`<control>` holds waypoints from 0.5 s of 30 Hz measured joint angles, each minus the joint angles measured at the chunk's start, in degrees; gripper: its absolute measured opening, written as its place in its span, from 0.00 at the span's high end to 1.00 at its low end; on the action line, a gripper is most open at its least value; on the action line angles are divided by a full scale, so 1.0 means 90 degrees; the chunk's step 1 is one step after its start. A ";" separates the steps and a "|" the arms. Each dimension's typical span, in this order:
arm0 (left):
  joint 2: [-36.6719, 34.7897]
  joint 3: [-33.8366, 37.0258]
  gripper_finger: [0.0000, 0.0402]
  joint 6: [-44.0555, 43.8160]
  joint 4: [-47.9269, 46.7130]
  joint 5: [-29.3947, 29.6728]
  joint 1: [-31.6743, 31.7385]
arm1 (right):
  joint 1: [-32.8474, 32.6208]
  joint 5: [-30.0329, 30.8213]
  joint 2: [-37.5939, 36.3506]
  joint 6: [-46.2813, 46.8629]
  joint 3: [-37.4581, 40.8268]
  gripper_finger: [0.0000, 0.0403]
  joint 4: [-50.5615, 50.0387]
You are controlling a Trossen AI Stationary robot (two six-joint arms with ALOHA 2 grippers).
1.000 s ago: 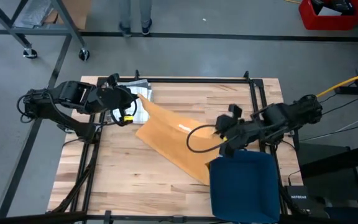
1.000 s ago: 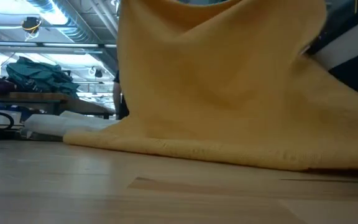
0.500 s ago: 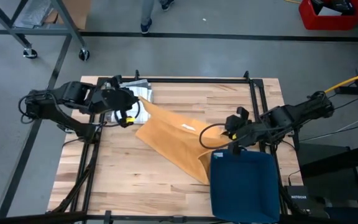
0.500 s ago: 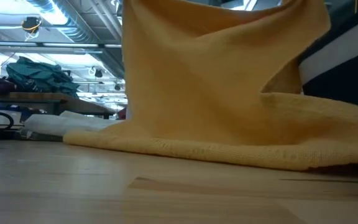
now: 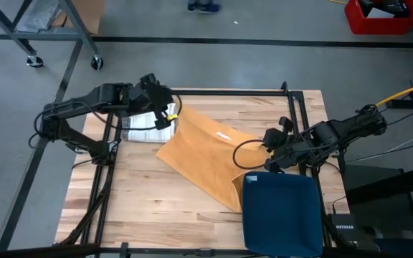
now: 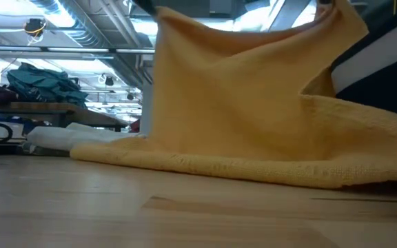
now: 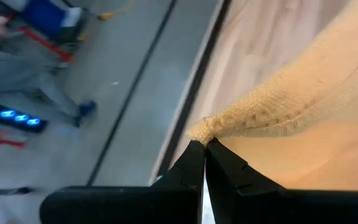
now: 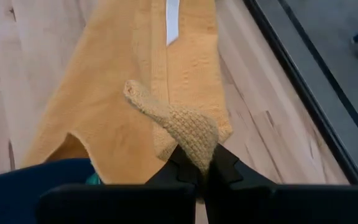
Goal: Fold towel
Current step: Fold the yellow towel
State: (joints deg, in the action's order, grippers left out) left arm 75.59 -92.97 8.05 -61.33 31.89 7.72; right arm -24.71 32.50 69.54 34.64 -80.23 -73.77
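Observation:
A yellow towel (image 5: 206, 154) lies slantwise on the wooden table (image 5: 142, 208), with its near edge (image 6: 205, 165) resting on the wood. Two of its corners are held up off the table. My left gripper (image 5: 172, 115) is at the far left, shut on one corner. My right gripper (image 5: 269, 152) is at the right, shut on another corner, next to a dark blue bin (image 5: 282, 215). In the low view the towel rises like a curtain between the two raised corners. My left gripper pinches the towel's far left corner (image 7: 205, 129) between its two fingers, only the bunched tip of the hemmed edge. The fingers slant downward. The cloth runs away from the corner, lifted clear of the table there. My right gripper pinches a bunched corner (image 8: 194, 134) at the towel's right end between its two fingers, slanting down from the right. The cloth folds over in front of the fingers, several layers thick. The rest (image 8: 135, 81) lies slack on the table beyond.
A folded pale cloth (image 5: 138, 122) lies at the table's far left, beside my left gripper. The dark blue bin stands at the near right. A black frame (image 5: 292, 107) rims the table. Bare wood lies near left. A person's feet (image 5: 203, 6) show on the floor beyond.
My left gripper has carried its towel corner toward the far edge and the right, drawing that corner away from the pale cloth. My right gripper has sunk and drawn back toward the right edge, and the towel's right part has dropped and folded onto itself.

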 joint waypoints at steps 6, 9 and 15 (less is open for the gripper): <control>0.0164 0.0000 1.00 0.0587 0.0057 -0.0865 0.0440 | -0.0002 -0.0355 -0.0070 0.0472 0.0002 0.99 -0.0662; 0.0210 0.0000 1.00 0.0863 0.0055 -0.0867 0.0689 | -0.0002 -0.0221 -0.0128 0.0734 0.0012 0.99 -0.0904; 0.0187 0.0000 1.00 0.0864 0.0041 -0.1401 0.1205 | -0.0002 -0.0104 -0.0477 0.0912 0.0012 0.99 -0.0879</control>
State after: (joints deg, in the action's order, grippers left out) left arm 77.28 -92.97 15.83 -60.96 19.27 18.57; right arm -24.73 31.57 65.24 42.85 -80.12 -81.68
